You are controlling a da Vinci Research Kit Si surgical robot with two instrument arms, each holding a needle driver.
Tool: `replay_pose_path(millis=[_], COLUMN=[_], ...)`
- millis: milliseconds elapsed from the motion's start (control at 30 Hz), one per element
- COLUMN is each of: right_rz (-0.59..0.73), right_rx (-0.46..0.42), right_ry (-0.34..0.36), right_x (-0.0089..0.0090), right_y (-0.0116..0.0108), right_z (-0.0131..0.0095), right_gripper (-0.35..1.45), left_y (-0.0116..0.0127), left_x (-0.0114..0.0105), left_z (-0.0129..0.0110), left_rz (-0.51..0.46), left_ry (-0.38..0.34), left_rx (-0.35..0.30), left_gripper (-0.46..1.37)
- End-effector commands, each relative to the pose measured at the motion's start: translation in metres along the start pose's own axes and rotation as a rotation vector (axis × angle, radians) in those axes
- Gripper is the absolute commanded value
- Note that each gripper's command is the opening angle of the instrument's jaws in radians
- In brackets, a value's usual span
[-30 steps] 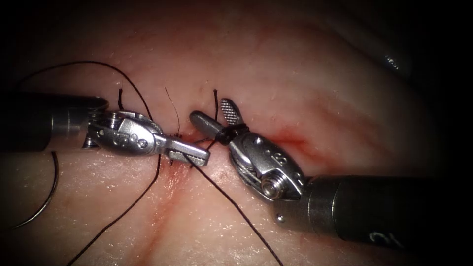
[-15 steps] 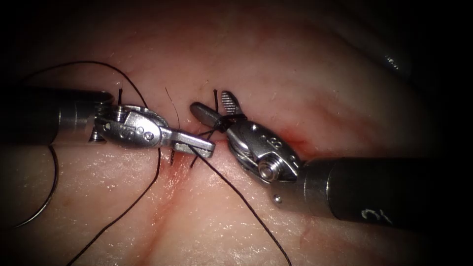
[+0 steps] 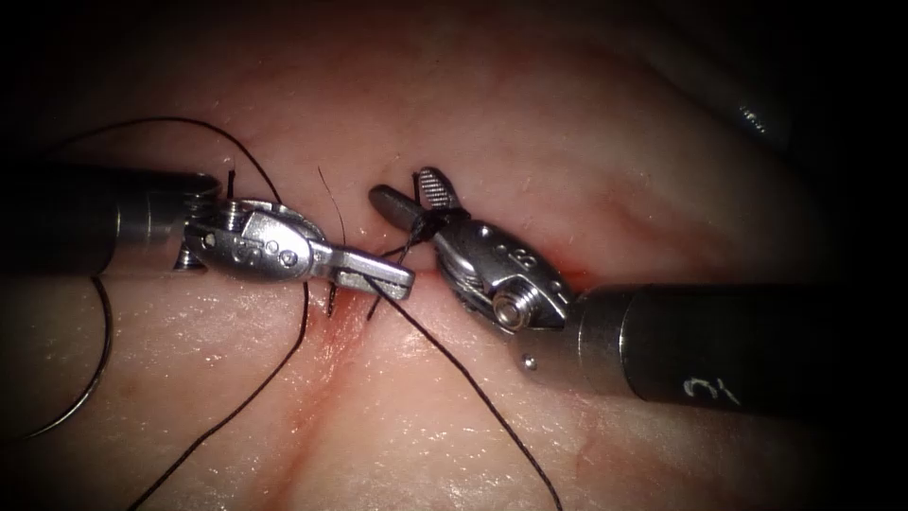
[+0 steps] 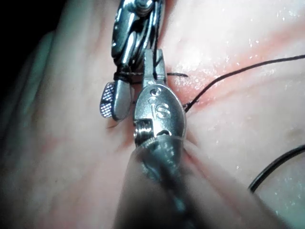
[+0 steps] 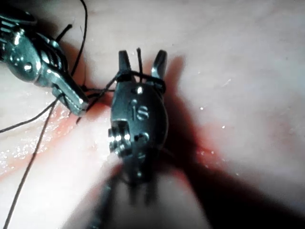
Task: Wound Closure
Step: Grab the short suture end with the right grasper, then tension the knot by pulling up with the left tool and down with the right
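My left tool (image 3: 403, 283) lies across the cut (image 3: 326, 369), its jaws shut on the dark thread (image 3: 454, 383), which trails off toward the lower right. Coming in from the right, my right tool (image 3: 403, 187) points up and left just past the cut's upper end. Thread is wrapped around the base of its jaws (image 5: 125, 74). They stand apart, with a short thread end (image 3: 414, 185) upright between them; the right wrist view (image 5: 142, 55) shows the same. The curved needle (image 3: 98, 364) lies free on the tissue (image 3: 586, 132) far left of the cut, held by neither tool.
Short cut thread ends (image 3: 230, 183) stand up from earlier stitches near the cut. A long loop of thread (image 3: 170, 119) arcs over the left shaft. Red fluid (image 3: 560, 257) stains the tissue under the right tool.
The left tool has shifted slightly right with the thread. The right tool has moved up and left, and its jaws have narrowed around the short thread end.
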Motion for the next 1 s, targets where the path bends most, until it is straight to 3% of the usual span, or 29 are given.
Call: replay_pose_path(millis=[33, 533, 800, 1000], right_rz=[-0.001, -0.039, -0.094, -0.116], right_rx=[0.006, 0.060, 0.087, 0.100], right_ry=[-0.006, -0.026, 0.019, 0.017], right_x=[0.0001, 0.0006, 0.0013, 0.0014], right_y=[-0.0001, -0.0010, -0.0021, -0.0033], right_z=[-0.0002, -0.0016, -0.0030, -0.0043], right_gripper=[-0.35, -0.35, -0.35, -0.35], left_y=[0.0000, -0.0015, -0.0047, -0.0087], left_x=[-0.0002, -0.0010, -0.0012, -0.0012], left_z=[0.0000, -0.0008, -0.0020, -0.0024], left_rz=[-0.001, -0.033, -0.064, -0.065], left_ry=[0.000, 0.004, 0.009, -0.003], left_rx=[-0.009, -0.008, 0.001, 0.023], left_gripper=[-0.35, -0.35, -0.35, -0.35])
